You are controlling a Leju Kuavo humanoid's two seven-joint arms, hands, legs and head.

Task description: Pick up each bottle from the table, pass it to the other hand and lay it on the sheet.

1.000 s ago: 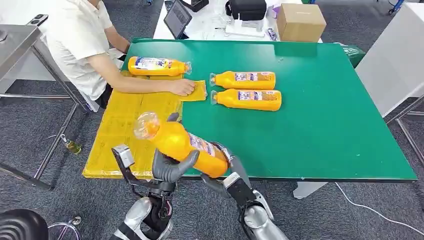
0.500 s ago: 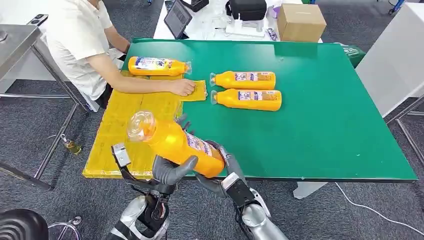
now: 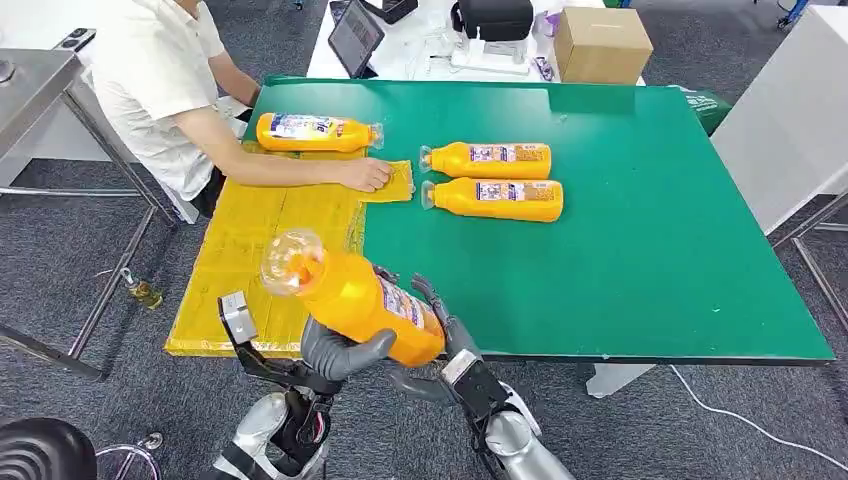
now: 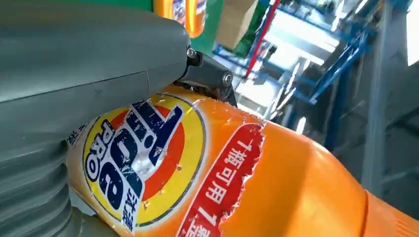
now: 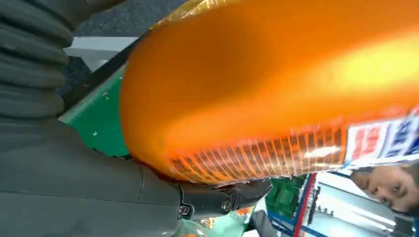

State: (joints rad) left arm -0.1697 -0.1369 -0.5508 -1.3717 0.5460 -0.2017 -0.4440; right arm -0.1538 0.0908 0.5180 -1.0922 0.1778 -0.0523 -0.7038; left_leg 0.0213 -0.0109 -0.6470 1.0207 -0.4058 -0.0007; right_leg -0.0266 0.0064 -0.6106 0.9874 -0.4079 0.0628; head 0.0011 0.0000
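Note:
An orange bottle with a clear cap hangs tilted over the table's near edge. My left hand grips its middle from below. My right hand cradles its base, fingers standing up beside it. Close up, the label of the bottle lies against the left hand, and the base of the bottle sits on the right hand. The yellow sheet covers the table's left side, with one bottle lying at its far end. Two more bottles lie on the green table.
A person in a white shirt sits at the table's left, one hand resting on the sheet's edge. Behind the green table are a cardboard box, a tablet and a black bag. A white cabinet stands at right.
Both hands have drawn the bottle a little nearer to me and higher, its cap end tipping up. The right hand's fingers stand straighter. The person and the other bottles have not moved.

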